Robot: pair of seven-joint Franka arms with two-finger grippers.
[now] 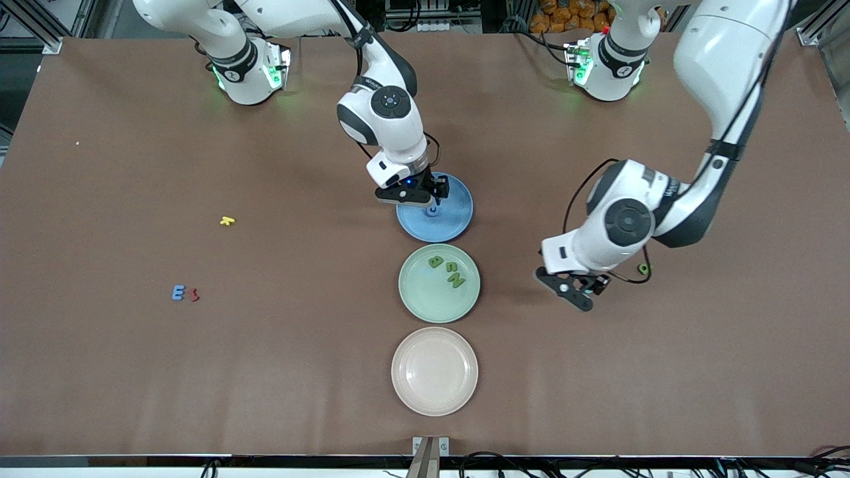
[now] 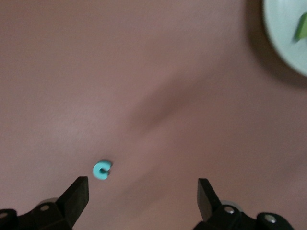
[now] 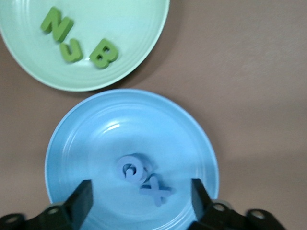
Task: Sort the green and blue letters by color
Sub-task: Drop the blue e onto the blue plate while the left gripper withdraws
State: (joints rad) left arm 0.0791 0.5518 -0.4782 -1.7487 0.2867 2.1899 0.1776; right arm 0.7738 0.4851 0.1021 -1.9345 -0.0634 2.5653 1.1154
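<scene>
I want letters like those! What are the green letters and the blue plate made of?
Green letters: probably foam or soft plastic; they look thick, matte and round-edged. Blue plate: likely glazed ceramic or hard plastic; it looks smooth, with a bright glint and ringed rim.

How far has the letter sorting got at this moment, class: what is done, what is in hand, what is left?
Done: three green letters lie in the green plate; two blue letters lie in the blue plate.
In hand: nothing. The right gripper is open over the blue plate; the left gripper is open over a green ring letter.
Left: that letter and the blue E.
</scene>
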